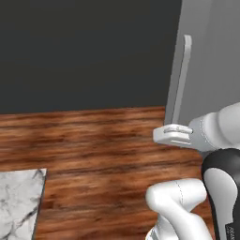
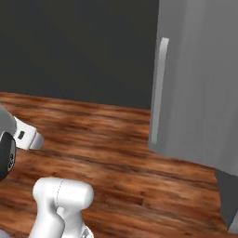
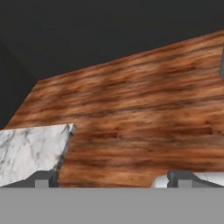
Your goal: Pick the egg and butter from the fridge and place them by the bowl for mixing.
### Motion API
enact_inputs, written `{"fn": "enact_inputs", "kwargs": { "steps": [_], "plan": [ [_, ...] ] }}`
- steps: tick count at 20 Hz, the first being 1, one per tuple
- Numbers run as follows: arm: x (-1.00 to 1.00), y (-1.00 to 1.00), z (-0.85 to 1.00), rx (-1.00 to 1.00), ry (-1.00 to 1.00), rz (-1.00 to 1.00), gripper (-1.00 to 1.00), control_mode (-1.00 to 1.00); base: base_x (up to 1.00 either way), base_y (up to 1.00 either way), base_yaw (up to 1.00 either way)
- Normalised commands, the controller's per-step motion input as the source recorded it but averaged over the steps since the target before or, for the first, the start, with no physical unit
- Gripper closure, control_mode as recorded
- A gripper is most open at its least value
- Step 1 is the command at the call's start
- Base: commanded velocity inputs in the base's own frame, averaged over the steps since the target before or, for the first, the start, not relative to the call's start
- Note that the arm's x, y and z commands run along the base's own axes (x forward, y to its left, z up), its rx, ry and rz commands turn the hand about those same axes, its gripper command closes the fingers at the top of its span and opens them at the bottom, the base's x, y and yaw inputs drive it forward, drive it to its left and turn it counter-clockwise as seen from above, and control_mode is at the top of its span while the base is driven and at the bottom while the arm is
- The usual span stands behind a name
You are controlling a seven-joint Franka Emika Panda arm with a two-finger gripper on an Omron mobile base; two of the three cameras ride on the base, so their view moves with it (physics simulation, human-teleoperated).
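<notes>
The fridge [image 1: 211,56] [image 2: 204,83] is a tall plain grey unit at the right, with a long pale bar handle [image 1: 182,79] [image 2: 159,88] on its front. Its inside is hidden. The egg, the butter and the bowl are out of view. My gripper [image 3: 113,180] is open, its two dark fingertips [image 3: 43,178] far apart with nothing between them. It looks out over the wooden floor, away from the fridge. The white hand [image 1: 173,135] hangs low in front of the handle's foot.
Reddish-brown wood planks [image 1: 93,150] cover the floor up to a dark wall [image 1: 84,51]. A white marble counter corner [image 1: 18,201] [image 3: 30,153] juts in at the lower left. My own arm [image 2: 60,200] fills the near foreground.
</notes>
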Motion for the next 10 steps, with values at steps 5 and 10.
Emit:
{"fn": "enact_inputs", "kwargs": {
  "steps": [5,10],
  "plan": [
    [0.0,0.0,0.0,0.0,0.0,0.0,-1.0,1.0,0.72,0.71,0.25],
    [0.0,0.0,0.0,0.0,0.0,0.0,-1.0,1.0,1.0,0.1,0.05]
  ]
}}
